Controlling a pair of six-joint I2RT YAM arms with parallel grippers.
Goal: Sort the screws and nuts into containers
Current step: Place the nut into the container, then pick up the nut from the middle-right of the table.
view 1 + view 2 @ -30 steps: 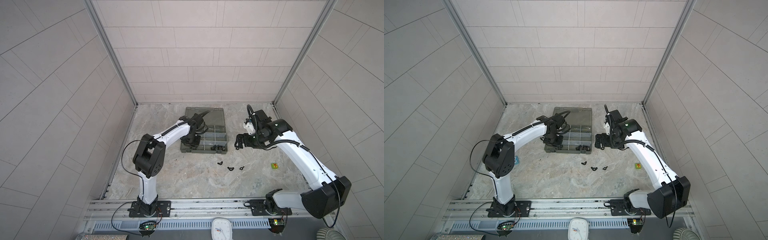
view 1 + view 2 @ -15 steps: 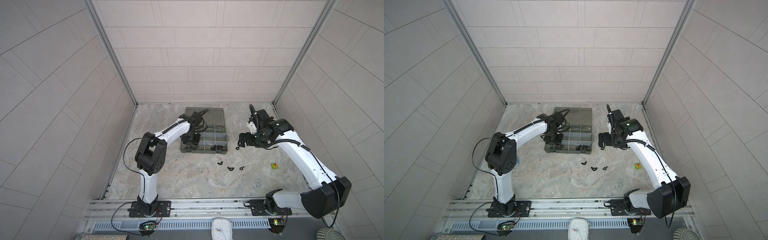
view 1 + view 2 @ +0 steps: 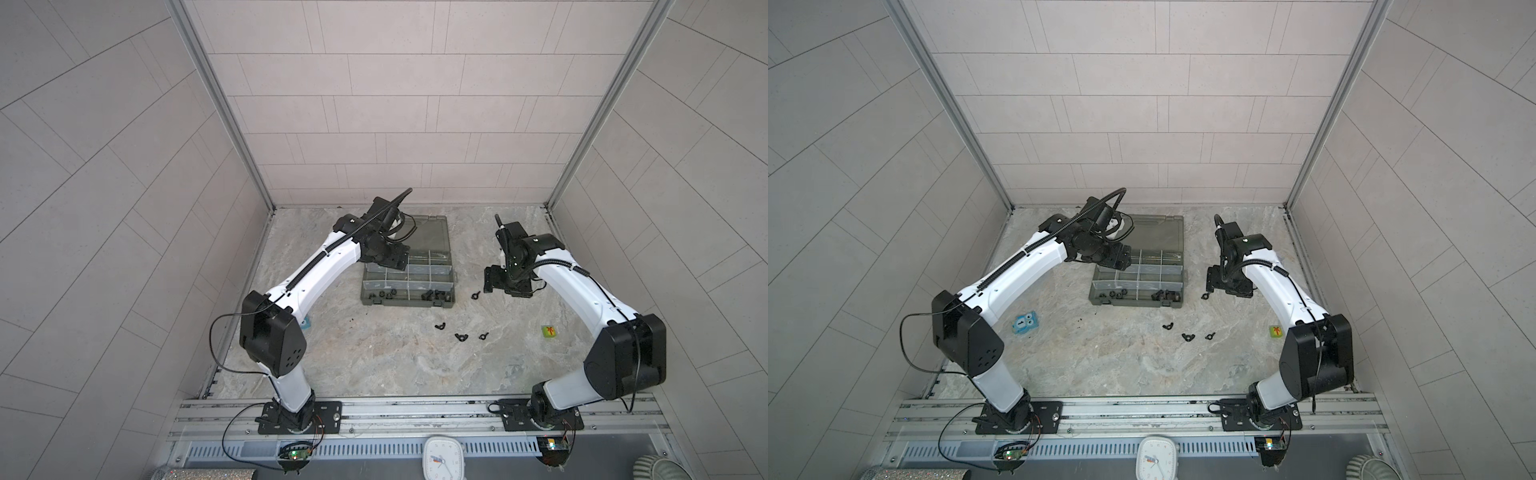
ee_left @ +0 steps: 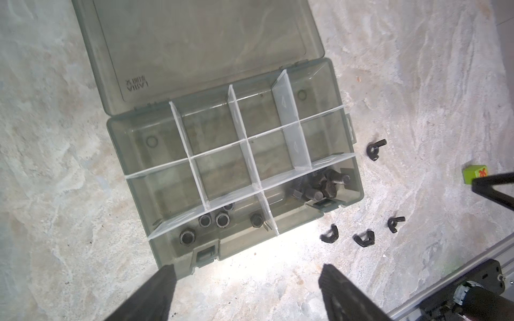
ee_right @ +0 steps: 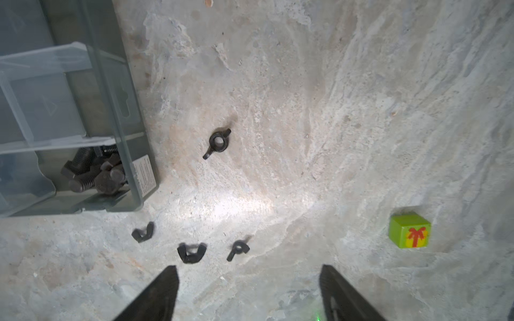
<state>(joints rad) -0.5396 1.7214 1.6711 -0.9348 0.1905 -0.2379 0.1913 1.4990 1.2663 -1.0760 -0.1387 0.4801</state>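
Mid-sort: screws [image 4: 319,186] and ring nuts [image 4: 217,221] fill neighbouring compartments [image 4: 239,239] of the case [image 4: 194,41]; four wing nuts [image 5: 192,251] lie on the worktop [image 5: 333,111]. My left gripper [image 4: 247,268] and right gripper [image 5: 249,268] both hang spread, empty. Next, I judge, the right must straddle the lone wing nut [image 5: 218,142] beside the case.

4 wing nuts [image 5: 217,142] nr case [image 5: 111,116]

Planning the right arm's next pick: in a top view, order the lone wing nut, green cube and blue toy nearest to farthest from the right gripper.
1. Lone wing nut, right beside the right gripper.
2. Green cube, on the right arm's side.
3. Blue toy, far over by the left arm.
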